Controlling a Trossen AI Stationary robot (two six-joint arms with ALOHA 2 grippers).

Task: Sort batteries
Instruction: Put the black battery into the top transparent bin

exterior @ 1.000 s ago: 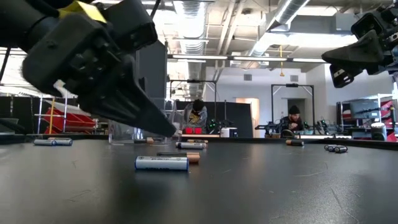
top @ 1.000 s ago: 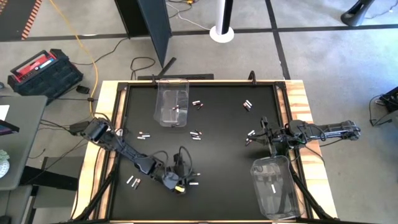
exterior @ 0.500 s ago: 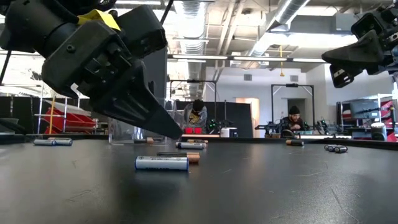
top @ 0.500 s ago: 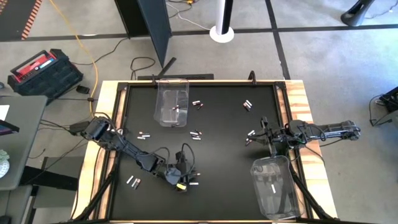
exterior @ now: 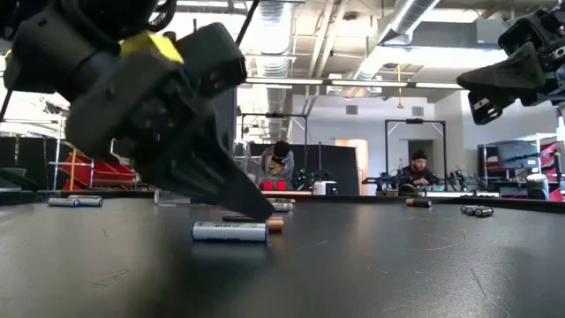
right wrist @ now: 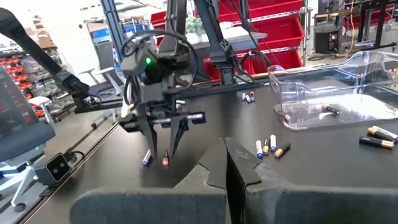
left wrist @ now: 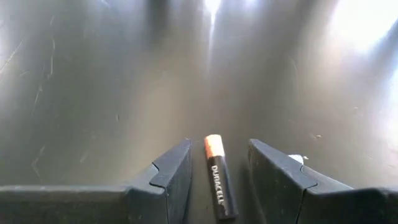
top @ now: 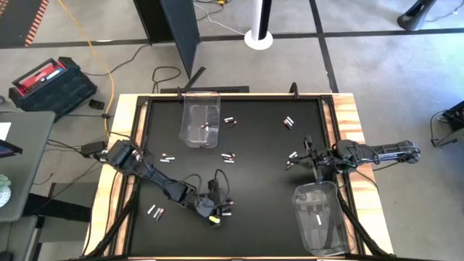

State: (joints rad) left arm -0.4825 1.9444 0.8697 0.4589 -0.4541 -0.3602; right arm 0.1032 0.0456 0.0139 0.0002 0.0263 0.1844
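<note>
My left gripper [top: 216, 213] is low over the table's front-left area, open, its two fingers [left wrist: 177, 168] on either side of a dark copper-tipped battery [left wrist: 217, 177] lying on the mat. The jaws have not closed on it. A white battery [exterior: 229, 231] lies right beside it, with the copper-tipped one [exterior: 274, 224] just behind. More batteries lie scattered in pairs [top: 229, 156] across the mat. My right gripper [top: 304, 161] hangs shut and empty above the right side, near two batteries [top: 292, 155].
One clear bin [top: 201, 119] at the back left holds a dark battery; another clear bin [top: 319, 217] at the front right holds a white one. A raised wooden rim [top: 125, 116] edges the black mat. People sit in the room behind the table [exterior: 281, 163].
My left gripper has shifted slightly right and dropped until its fingertips are just above the dark battery. The right arm has not moved.
</note>
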